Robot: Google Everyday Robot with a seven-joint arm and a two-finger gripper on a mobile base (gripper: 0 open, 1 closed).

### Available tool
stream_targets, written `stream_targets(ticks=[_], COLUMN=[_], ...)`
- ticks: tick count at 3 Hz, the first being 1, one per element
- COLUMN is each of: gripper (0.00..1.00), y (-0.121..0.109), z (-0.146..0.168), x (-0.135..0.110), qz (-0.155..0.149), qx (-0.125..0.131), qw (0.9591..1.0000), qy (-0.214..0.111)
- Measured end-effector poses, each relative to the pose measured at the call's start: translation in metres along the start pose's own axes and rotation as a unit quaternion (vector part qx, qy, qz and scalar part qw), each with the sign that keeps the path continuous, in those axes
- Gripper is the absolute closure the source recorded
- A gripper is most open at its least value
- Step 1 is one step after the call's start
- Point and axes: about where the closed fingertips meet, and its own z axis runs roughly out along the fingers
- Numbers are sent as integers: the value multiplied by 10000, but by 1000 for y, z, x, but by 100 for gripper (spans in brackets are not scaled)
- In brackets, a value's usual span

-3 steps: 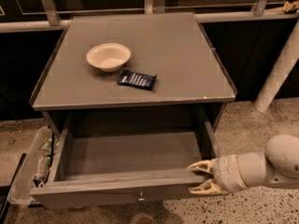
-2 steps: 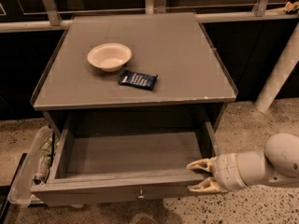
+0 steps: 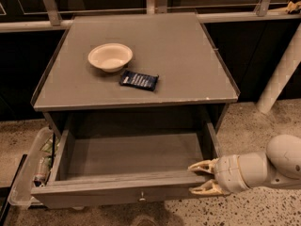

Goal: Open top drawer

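The top drawer [image 3: 127,191] of the grey cabinet stands pulled out toward the camera, its plain grey inside bare and in full view. A small round metal knob [image 3: 142,197] sits at the centre of its front panel. My gripper [image 3: 203,177] comes in from the lower right on a white arm, at the drawer's right front corner. Its two pale fingers [image 3: 202,166] are spread apart, one above the front edge and one below, with nothing held between them.
On the cabinet top [image 3: 178,55] lie a cream bowl [image 3: 110,57] and a dark blue packet [image 3: 138,80]. A clear bin [image 3: 32,171] with packets stands on the floor left of the drawer. A white post [image 3: 280,74] leans at the right.
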Motion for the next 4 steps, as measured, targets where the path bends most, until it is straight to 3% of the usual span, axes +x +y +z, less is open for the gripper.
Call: stream_targets(ticks=[1,2,4], gripper=[12,14,60], y=[2,22,30], z=[0,-6,-8], x=[2,10,2], qz=[10,11,18], qx=[-16,96,29], qw=[10000,9998,9995], qy=[-11,-187,-308])
